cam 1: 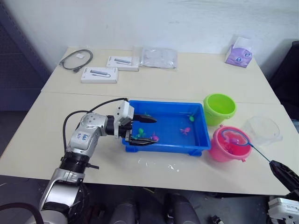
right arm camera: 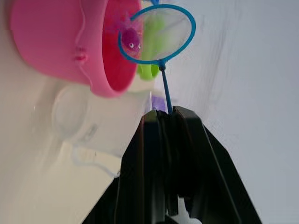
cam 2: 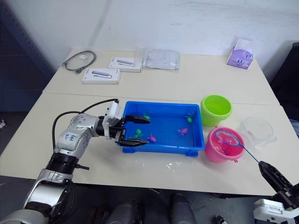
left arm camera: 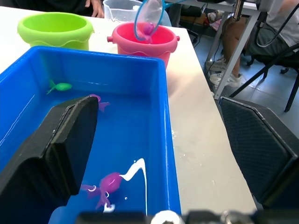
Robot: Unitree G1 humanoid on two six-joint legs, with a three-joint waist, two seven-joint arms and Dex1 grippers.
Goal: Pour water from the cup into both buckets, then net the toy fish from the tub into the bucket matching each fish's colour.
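- The net (cam 1: pixel 235 137) hangs with its blue ring over the mouth of the pink bucket (cam 1: pixel 225 145), a pink-magenta fish (right arm camera: pixel 130 38) lying in its mesh.
- The net's thin handle runs back from the ring to the right gripper (right arm camera: pixel 164 114), whose two black fingers are pressed together on it near the table's front right edge.
- The pink bucket stands just beside the tub (cam 1: pixel 164 145) at its right front corner; the green bucket (cam 1: pixel 219 108) stands behind it, close to the tub's right rear corner, and the clear cup (cam 1: pixel 263 130) sits just to the right of the pink bucket.
- Inside the tub, pink fish (cam 1: pixel 185 131) and green fish (cam 1: pixel 191 117) are spread over the blue floor, apart from one another.
- The left gripper (cam 1: pixel 142 129) is spread wide at the tub's left end, one finger inside over the water and the other by the front rim, clasping nothing.
- Bare table (cam 1: pixel 56 126) lies left of the tub and along the front edge, where a small wet patch (cam 1: pixel 161 164) glistens just ahead of the tub.
- Further back lie two white boxes (cam 1: pixel 99 74), a grey cable (cam 1: pixel 75 59), a clear plastic bag (cam 1: pixel 159 57) and a purple packet (cam 1: pixel 238 52), all well apart from the tub.
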